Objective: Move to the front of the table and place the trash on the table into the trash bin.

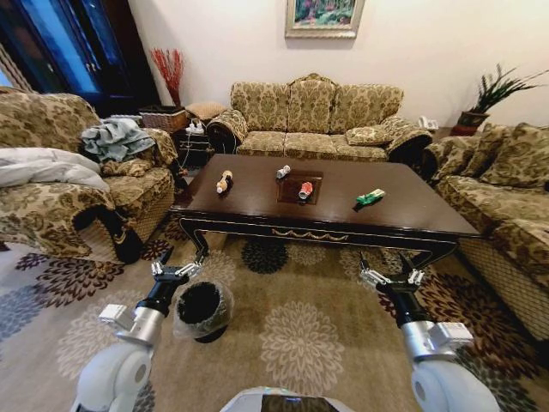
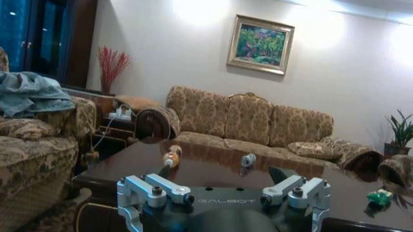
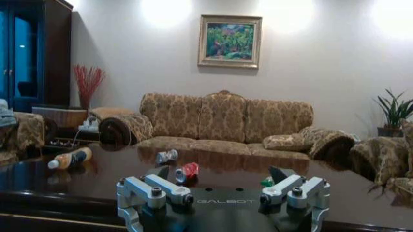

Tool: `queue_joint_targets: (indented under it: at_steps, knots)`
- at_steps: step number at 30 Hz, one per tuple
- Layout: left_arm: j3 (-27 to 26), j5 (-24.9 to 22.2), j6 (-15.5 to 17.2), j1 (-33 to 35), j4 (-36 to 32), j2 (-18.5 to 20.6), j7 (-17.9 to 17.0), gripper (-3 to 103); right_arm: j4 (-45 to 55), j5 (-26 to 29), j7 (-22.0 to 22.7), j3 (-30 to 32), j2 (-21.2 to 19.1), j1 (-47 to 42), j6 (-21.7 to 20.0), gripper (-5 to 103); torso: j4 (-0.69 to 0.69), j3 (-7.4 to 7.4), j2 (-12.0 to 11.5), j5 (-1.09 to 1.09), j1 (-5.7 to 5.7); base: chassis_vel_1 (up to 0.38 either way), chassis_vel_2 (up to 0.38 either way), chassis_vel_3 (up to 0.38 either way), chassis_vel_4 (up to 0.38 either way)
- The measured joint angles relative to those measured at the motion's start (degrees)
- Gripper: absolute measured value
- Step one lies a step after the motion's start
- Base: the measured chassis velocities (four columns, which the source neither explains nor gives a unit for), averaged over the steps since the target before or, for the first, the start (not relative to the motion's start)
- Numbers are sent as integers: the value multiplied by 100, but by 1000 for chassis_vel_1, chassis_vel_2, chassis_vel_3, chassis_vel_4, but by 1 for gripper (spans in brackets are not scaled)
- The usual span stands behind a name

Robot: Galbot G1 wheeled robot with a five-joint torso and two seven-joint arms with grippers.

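- While the robot stood on the patterned carpet facing the long side of the table, both arms were held low in front of it, short of the table's near edge.
- On the left, the left gripper hung empty with its fingers spread apart, just above the trash bin.
- That bin, black with a clear crinkled bag over its rim, sat on the carpet near the table's front left leg.
- On the right, the right gripper was also empty and spread wide, poised over the carpet below the table's front edge.
- Four pieces of trash lay on the tabletop, well apart from both grippers.
- Toward the left end lay the tan bottle on its side, seen from the left wrist as well.
- Behind the square inlay, nearer the sofa, sat the small silver can.
- On the inlay itself rested the red can, which in the right wrist view sat just beyond the gripper.
- Toward the right end lay the green wrapper, apart from the others.
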Motion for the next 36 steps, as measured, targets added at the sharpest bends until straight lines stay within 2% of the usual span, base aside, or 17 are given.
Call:
queue_joint_targets:
  at_steps: [8, 16, 28, 36]
  knots:
    - [-29, 48, -34, 84, 8, -15, 138, 100, -85, -31, -32, -19, 31, -10, 33, 100, 0, 0, 0, 1, 0, 154, 110, -138, -112]
    - [-48, 203, 66, 166, 1, -48, 196, 100, -105, -13, -280, -55, 102, -101, 242, 100, 1, -9, -16, -4, -6, 225, 215, -230, -197]
    - [-36, 215, 98, 190, 212, -18, 317, 100, -17, -16, -205, -40, 185, -273, 374, 100, -1, -175, -293, 1, -120, 22, 2, -16, -22]
    - [-11, 202, -71, 144, 941, 106, 595, 100, -15, -26, -111, -30, 212, -373, 469, 100, 1, -312, -516, -1, -204, -3, -8, 0, 2]
